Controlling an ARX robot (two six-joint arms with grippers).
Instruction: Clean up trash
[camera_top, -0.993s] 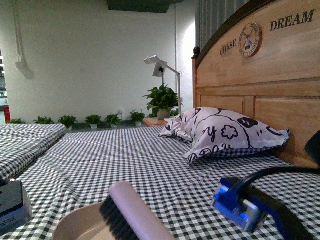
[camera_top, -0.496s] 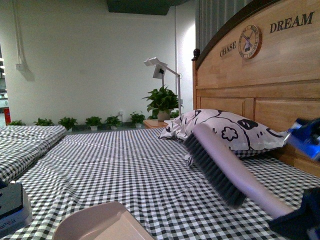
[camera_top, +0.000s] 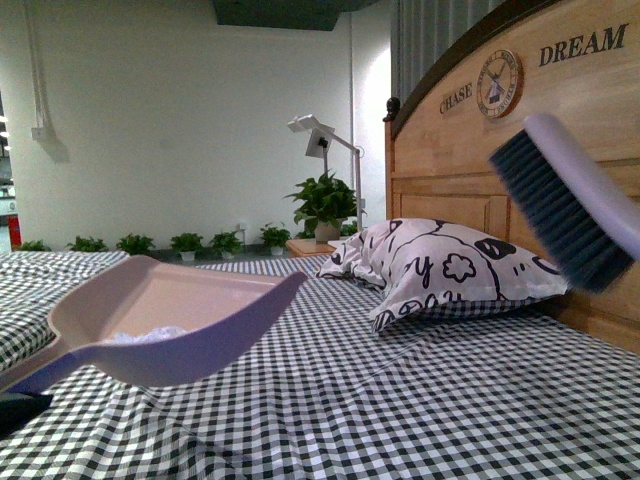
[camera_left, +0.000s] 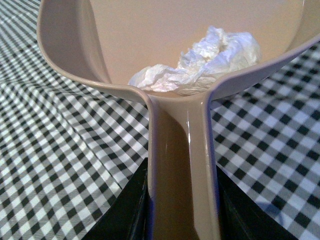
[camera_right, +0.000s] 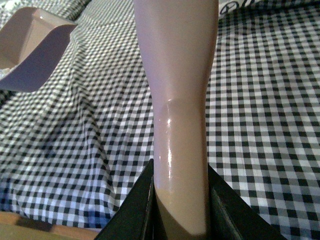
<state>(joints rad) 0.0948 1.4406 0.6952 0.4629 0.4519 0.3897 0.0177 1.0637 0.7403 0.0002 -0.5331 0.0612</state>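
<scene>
Left gripper (camera_left: 180, 200): dark fingers (camera_left: 125, 210) clamped on either side of the dustpan handle (camera_left: 180, 165), which runs from 6 toward 12 o'clock in the left wrist view. Pan held raised.

Right gripper (camera_right: 180, 205): black fingers (camera_right: 137, 210) pressed against both flanks of the brush handle (camera_right: 177, 90), the handle rising from 6 to 12 o'clock in the right wrist view. Brush held aloft.

Front view: neither arm clearly in frame.
</scene>
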